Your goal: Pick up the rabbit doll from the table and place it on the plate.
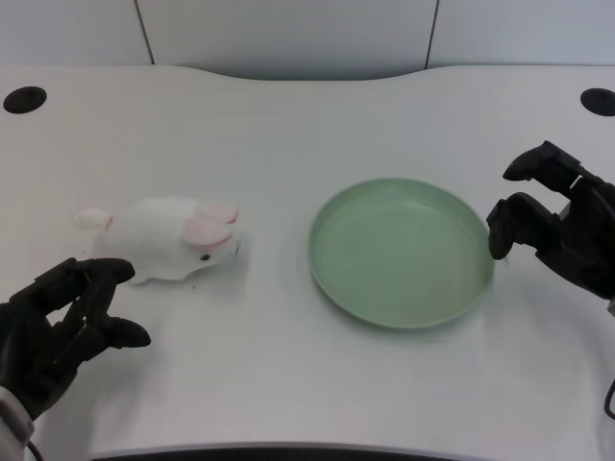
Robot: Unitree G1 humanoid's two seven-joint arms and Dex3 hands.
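A white rabbit doll (173,239) with pink ears lies on its belly on the table, left of centre, head toward the right. The pale green plate (332,274) sits to its right, with nothing on it. My left hand (60,327) hovers at the lower left, just in front of and left of the doll. Its fingers are spread apart and hold nothing, and the fingertips (113,272) reach close to the doll's rear.
My right hand (557,229) stays at the right edge, just beside the plate's rim. Two dark round holes (24,99) (598,101) mark the table's far corners. The table's front edge runs along the bottom of the view.
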